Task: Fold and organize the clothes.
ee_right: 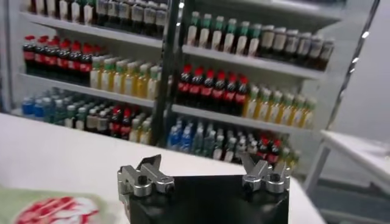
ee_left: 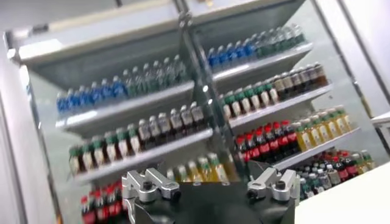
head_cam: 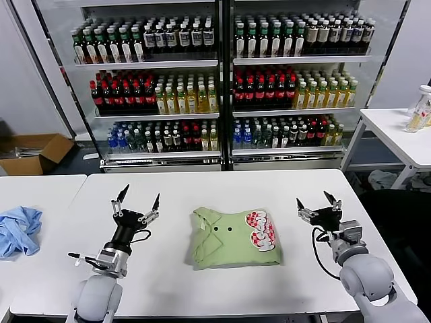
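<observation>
The light green polo shirt [head_cam: 232,237] lies folded into a compact rectangle in the middle of the white table [head_cam: 168,195], collar to the left, its red-and-white graphic [head_cam: 260,230] on the right side. My left gripper [head_cam: 137,197] is open and empty, raised above the table left of the shirt, fingers pointing forward. My right gripper [head_cam: 318,200] is open and empty, raised right of the shirt. A corner of the shirt with the graphic shows in the right wrist view [ee_right: 49,210]. The left wrist view shows only my open gripper [ee_left: 210,182] before the shelves.
A crumpled light blue cloth [head_cam: 17,229] lies on a second table at the left. A glass-fronted cooler [head_cam: 222,81] full of bottles stands behind the table. Another white table [head_cam: 397,134] with bottles stands at the right. A cardboard box [head_cam: 34,151] sits on the floor.
</observation>
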You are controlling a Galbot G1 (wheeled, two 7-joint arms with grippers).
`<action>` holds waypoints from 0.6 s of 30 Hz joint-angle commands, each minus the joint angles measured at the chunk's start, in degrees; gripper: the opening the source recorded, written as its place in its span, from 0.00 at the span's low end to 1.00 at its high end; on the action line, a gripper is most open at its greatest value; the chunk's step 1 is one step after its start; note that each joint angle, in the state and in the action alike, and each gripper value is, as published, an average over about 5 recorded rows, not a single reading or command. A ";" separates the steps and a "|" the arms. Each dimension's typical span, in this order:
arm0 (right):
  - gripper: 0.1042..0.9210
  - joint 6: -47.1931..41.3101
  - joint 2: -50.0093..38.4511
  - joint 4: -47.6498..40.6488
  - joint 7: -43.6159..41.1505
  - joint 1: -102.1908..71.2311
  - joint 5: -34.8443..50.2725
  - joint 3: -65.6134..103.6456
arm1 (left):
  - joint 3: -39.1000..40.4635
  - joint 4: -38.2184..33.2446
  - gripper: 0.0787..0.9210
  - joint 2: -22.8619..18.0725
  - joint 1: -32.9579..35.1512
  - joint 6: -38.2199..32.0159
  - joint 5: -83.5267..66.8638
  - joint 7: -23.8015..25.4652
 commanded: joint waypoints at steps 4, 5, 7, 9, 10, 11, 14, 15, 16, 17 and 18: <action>0.88 8.01 2.09 -6.39 -2.25 0.53 -9.12 2.10 | 0.80 -0.38 0.88 0.49 -2.35 14.46 -11.85 -1.85; 0.88 8.03 2.16 -6.19 -2.27 0.43 -9.11 2.27 | 0.91 0.03 0.88 0.50 -2.52 14.34 -11.70 -1.87; 0.88 8.11 2.20 -5.68 -2.51 0.23 -9.06 2.75 | 1.03 0.79 0.88 0.51 -2.74 13.96 -11.17 -1.90; 0.88 8.24 2.12 -5.13 -3.14 0.02 -9.05 3.32 | 1.06 1.45 0.88 0.56 -2.91 13.35 -10.42 -1.86; 0.88 8.39 2.05 -4.86 -3.54 -0.10 -9.08 3.56 | 1.05 1.74 0.88 0.63 -2.99 13.06 -10.10 -1.84; 0.88 8.53 1.99 -4.65 -3.87 -0.20 -9.12 3.75 | 1.03 1.95 0.88 0.70 -3.07 12.83 -9.83 -1.81; 0.88 8.85 1.96 -4.29 -4.28 -0.40 -9.34 4.02 | 0.94 2.60 0.88 0.87 -3.40 11.82 -9.00 -1.67; 0.88 8.91 2.02 -4.25 -4.25 -0.44 -9.41 4.02 | 0.92 2.83 0.88 0.89 -3.53 11.45 -8.62 -1.63; 0.88 8.97 2.11 -4.17 -4.17 -0.49 -9.50 3.98 | 0.92 3.12 0.88 0.91 -3.67 11.01 -8.24 -1.61; 0.88 9.04 2.21 -4.06 -4.08 -0.57 -9.67 3.92 | 0.95 3.38 0.88 0.93 -3.81 10.69 -7.93 -1.67; 0.88 9.08 2.28 -3.94 -3.98 -0.64 -9.84 3.84 | 1.02 3.57 0.88 0.94 -3.93 10.55 -7.75 -1.81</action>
